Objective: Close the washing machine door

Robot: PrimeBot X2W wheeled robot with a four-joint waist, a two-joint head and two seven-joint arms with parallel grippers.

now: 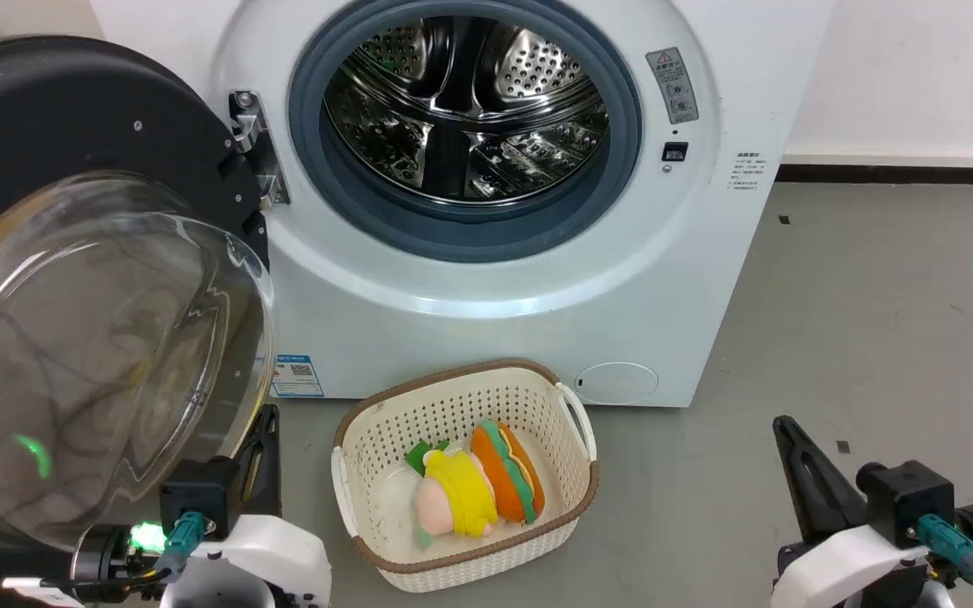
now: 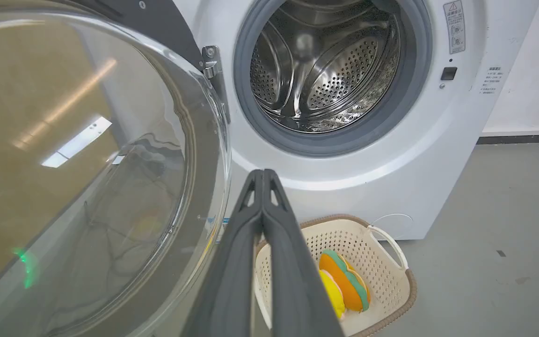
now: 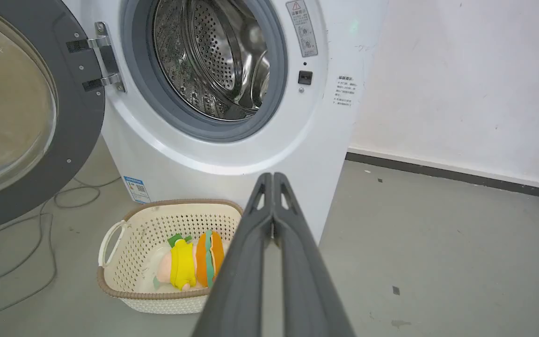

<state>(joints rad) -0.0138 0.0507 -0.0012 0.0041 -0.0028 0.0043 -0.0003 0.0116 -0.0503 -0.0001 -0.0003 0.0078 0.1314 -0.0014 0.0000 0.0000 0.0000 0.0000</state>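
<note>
The washing machine door point(image 1: 47, 152) stands swung wide open at the left, black-rimmed, its clear glass bowl point(image 1: 98, 355) bulging toward me. It also shows in the left wrist view point(image 2: 87, 164) and the right wrist view point(image 3: 21, 117). The white washing machine point(image 1: 495, 279) shows its steel drum point(image 1: 465, 101) and grey gasket point(image 1: 351, 194). My left gripper point(image 2: 262, 174) is shut and empty, just right of the glass bowl's edge; in the head view its fingers point(image 1: 260, 439) sit low beside the bowl. My right gripper point(image 3: 273, 177) is shut and empty, apart at the lower right point(image 1: 786, 431).
A cream basket point(image 1: 351, 422) holding plush toys point(image 1: 474, 485) stands on the grey floor in front of the washer, between my grippers. Cables point(image 3: 40, 220) lie on the floor under the door. A white wall point(image 3: 461, 84) rises to the right.
</note>
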